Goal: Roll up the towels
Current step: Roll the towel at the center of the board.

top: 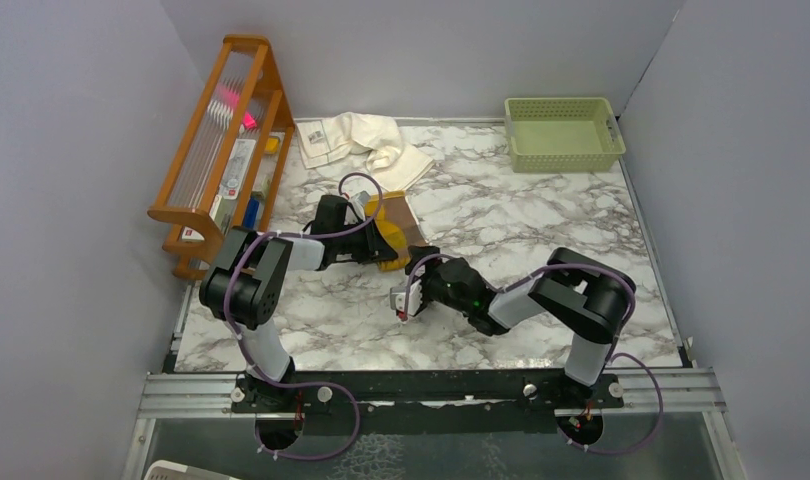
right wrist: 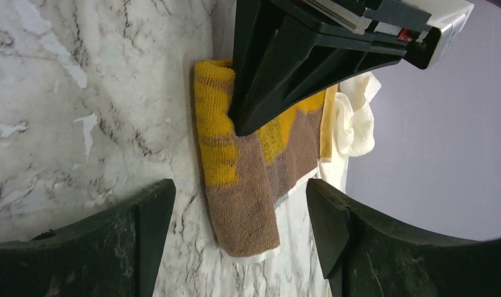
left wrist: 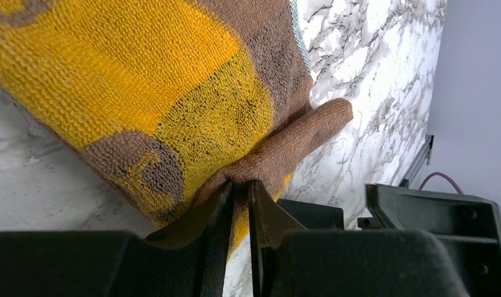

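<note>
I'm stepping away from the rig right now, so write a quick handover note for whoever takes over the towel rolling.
Left claw: shut on a fold of the brown towel, mid-table.
Right claw: open, facing that towel, not touching it.
Cream towel: bunched at the back of the table, beside the wooden rack, with neither claw on it.
Done: nothing fully rolled; the brown towel looks only partly folded over.
Left: finish the brown towel's roll, then roll the cream one.
</note>
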